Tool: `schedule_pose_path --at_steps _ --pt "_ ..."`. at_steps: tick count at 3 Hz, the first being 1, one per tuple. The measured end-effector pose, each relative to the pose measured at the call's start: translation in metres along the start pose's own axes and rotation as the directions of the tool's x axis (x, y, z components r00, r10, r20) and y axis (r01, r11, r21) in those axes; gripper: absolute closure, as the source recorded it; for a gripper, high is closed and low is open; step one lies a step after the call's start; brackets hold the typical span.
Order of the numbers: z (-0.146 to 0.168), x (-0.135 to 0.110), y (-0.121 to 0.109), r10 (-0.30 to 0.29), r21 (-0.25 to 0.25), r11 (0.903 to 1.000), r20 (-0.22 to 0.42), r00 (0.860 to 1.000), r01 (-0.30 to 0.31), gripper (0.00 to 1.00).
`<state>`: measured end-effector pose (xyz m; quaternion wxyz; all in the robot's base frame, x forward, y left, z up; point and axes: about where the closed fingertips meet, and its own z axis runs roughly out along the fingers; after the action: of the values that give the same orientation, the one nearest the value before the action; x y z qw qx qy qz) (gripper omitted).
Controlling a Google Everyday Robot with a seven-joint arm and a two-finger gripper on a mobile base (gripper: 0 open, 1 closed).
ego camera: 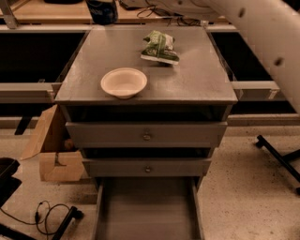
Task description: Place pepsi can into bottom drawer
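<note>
The lower part of the dark-blue pepsi can point(102, 11) shows at the top edge of the camera view, up above the back left of the grey cabinet top point(197, 79). My gripper is past the top edge, out of view; only my white arm point(262, 33) crosses the upper right. The bottom drawer point(147, 211) is pulled open at the bottom of the view, its flat grey floor bare. The two knobbed drawers above it are shut.
A white bowl point(123, 82) sits at the front left of the cabinet top. A green snack bag point(160, 47) lies at the back middle. A cardboard box point(51, 152) stands left of the cabinet, cables point(47, 215) lie on the floor, and a black stand leg point(281, 159) is at the right.
</note>
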<state>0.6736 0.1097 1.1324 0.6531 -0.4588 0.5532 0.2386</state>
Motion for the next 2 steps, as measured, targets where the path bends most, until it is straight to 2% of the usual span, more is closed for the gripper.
schedule_pose_path --at_steps 1,2 --pt "-0.045 0.003 0.056 0.037 -0.034 0.9987 -0.052 0.998 -0.039 1.00" --pt "-0.085 0.075 0.097 0.120 -0.052 0.9899 -0.187 0.975 -0.132 1.00"
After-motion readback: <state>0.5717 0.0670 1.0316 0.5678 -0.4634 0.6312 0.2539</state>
